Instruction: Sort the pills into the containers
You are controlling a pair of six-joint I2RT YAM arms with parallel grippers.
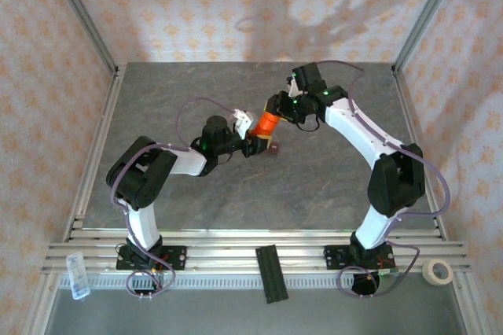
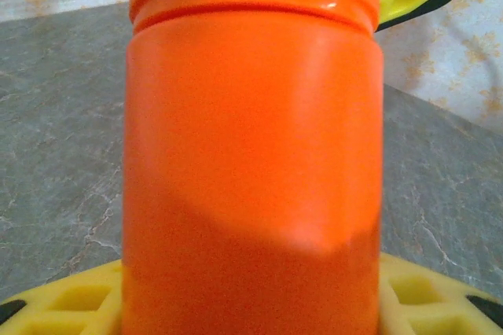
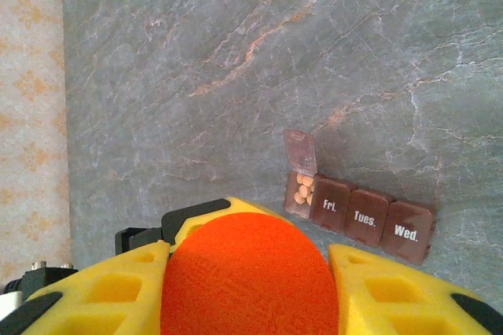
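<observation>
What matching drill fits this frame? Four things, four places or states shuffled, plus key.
Things
1. orange bottle
2. end compartment beside Fri.
3. Wed. compartment
4. tape roll

Places or states
A. lid shut
B. near right corner, by the frame rail
C. gripped by left gripper and right gripper
D. lid up, orange pills inside

Pairs: 1-C, 2-D, 3-A, 4-B
</observation>
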